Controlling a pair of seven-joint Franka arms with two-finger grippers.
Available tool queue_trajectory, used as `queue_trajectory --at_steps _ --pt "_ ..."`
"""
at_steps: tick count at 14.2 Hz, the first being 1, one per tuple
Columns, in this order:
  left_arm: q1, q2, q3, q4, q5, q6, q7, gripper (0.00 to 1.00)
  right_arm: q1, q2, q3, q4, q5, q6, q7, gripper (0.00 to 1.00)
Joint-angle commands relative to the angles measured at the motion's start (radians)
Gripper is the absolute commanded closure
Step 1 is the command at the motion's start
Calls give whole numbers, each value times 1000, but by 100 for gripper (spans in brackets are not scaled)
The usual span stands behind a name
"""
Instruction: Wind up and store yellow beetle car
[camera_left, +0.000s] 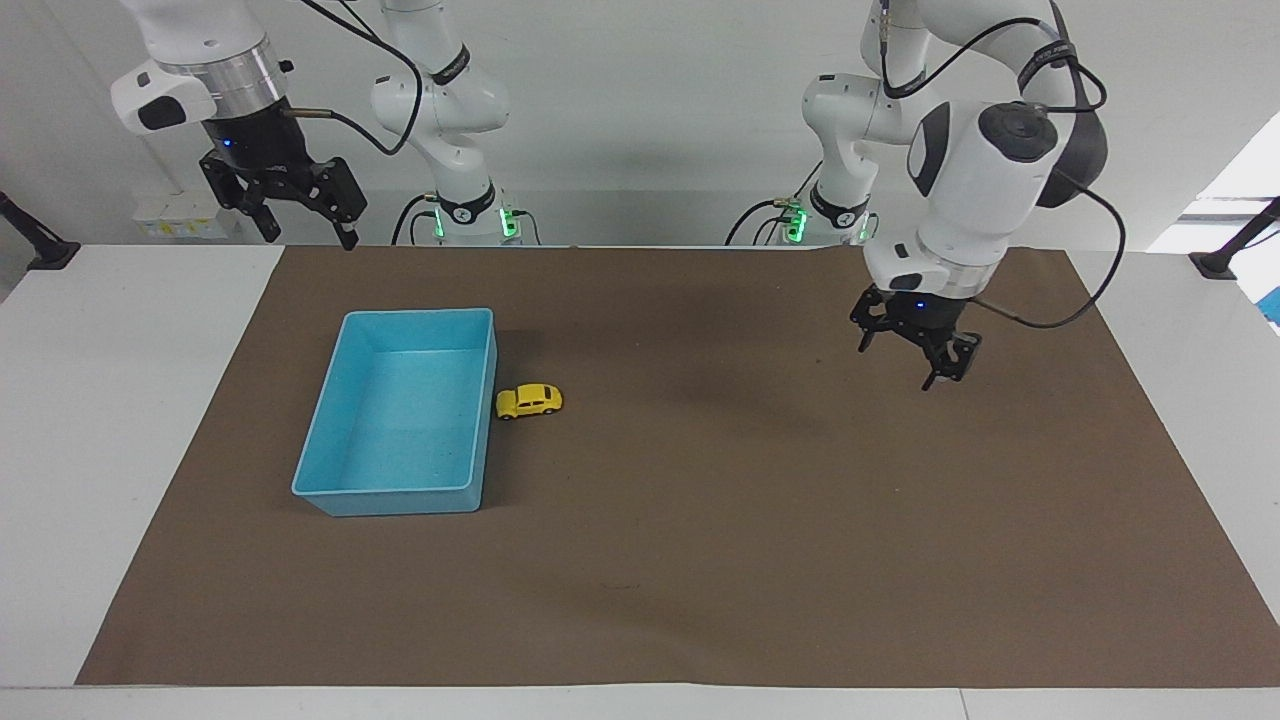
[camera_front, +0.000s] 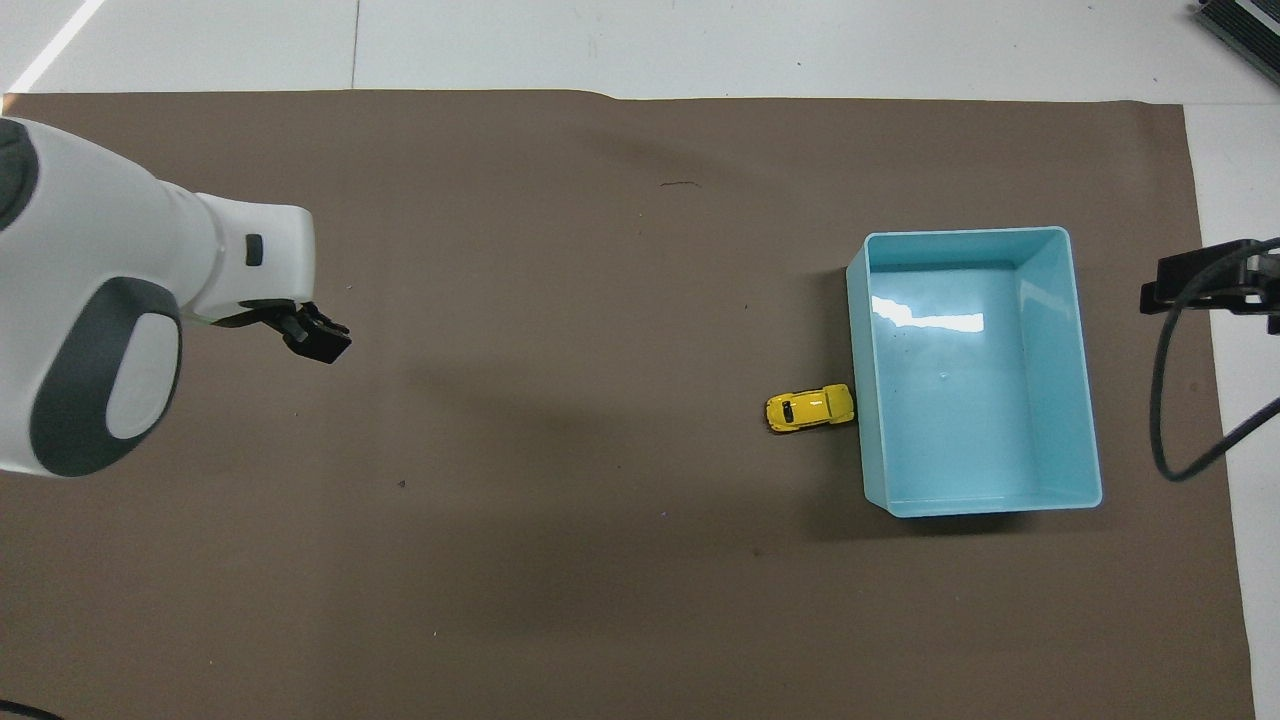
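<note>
The yellow beetle car (camera_left: 530, 401) stands on the brown mat, its nose against the outer long wall of the light-blue bin (camera_left: 405, 315). It also shows in the overhead view (camera_front: 810, 408) beside the bin (camera_front: 960, 233). My left gripper (camera_left: 912, 362) hangs open and empty above the mat toward the left arm's end of the table, well apart from the car; in the overhead view (camera_front: 315, 335) only its tip shows past the wrist. My right gripper (camera_left: 308, 235) waits open and empty, raised above the mat's edge close to the right arm's base.
The brown mat (camera_left: 700, 560) covers most of the white table (camera_left: 120, 400). The bin is empty inside. A black cable loops from the right wrist at the edge of the overhead view (camera_front: 1165, 400).
</note>
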Motion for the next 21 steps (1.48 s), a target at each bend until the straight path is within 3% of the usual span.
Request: queue_trajectory --at_steps 1,6,10,13,17,21 --pt "75 -30 -14 23 18 -40 -122 0 -6 -1 6 6 19 -3 9 0" --pt "209 -41 -11 140 -83 -170 -277 0 -6 -3 6 4 20 -14 4 0" --pt "214 -35 -15 249 -79 -319 -355 0 -6 -15 10 4 19 -23 6 0" --pt "218 -67 -20 223 -76 -364 -355 0 -5 -23 12 0 19 -45 -16 0" --pt "230 -80 -14 205 -76 -362 -354 0 14 -79 24 -89 36 -34 -294 0" --pt "232 -80 -12 205 -76 -384 -354 0 93 -110 32 -151 40 -29 -653 0"
